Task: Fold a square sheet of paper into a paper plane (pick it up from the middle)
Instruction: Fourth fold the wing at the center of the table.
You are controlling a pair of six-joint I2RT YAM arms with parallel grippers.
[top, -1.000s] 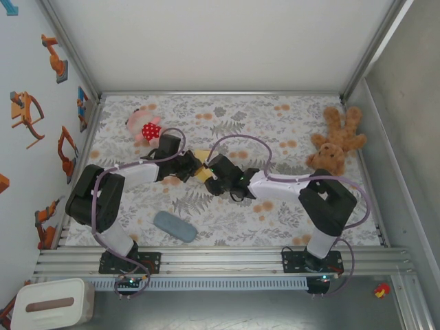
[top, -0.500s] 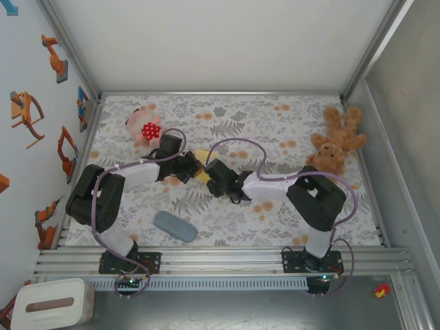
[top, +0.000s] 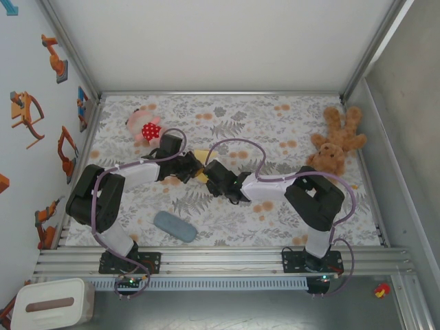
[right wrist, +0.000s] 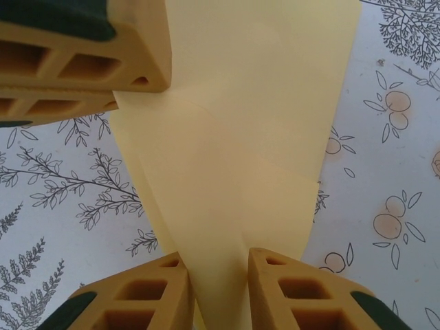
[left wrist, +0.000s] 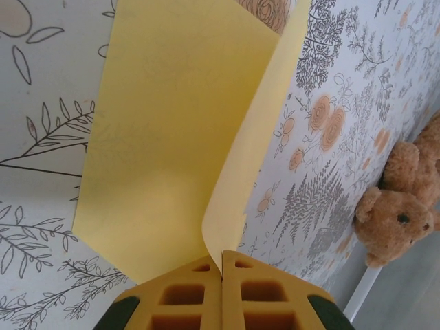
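The yellow sheet of paper (left wrist: 172, 124) is lifted and curled over the flowered table mat, with a soft fold running along it. My left gripper (left wrist: 222, 258) is shut on the sheet's near edge. In the top view the left gripper (top: 191, 167) and right gripper (top: 210, 173) meet at the middle of the table, with bits of the paper (top: 201, 157) showing between them. In the right wrist view the paper (right wrist: 240, 137) narrows down into the gap of my right gripper (right wrist: 216, 275), whose jaws stand apart on either side of it. The left fingers (right wrist: 89, 62) pinch its left edge.
A brown teddy bear (top: 337, 141) lies at the right of the mat, a pink soft toy (top: 144, 127) at the back left, and a grey-blue pad (top: 174, 226) near the front left. A white box (top: 51, 302) sits off the table's front-left corner.
The right gripper has slid left, closer to the left gripper, and its jaws have narrowed around the paper. The left arm has held still.
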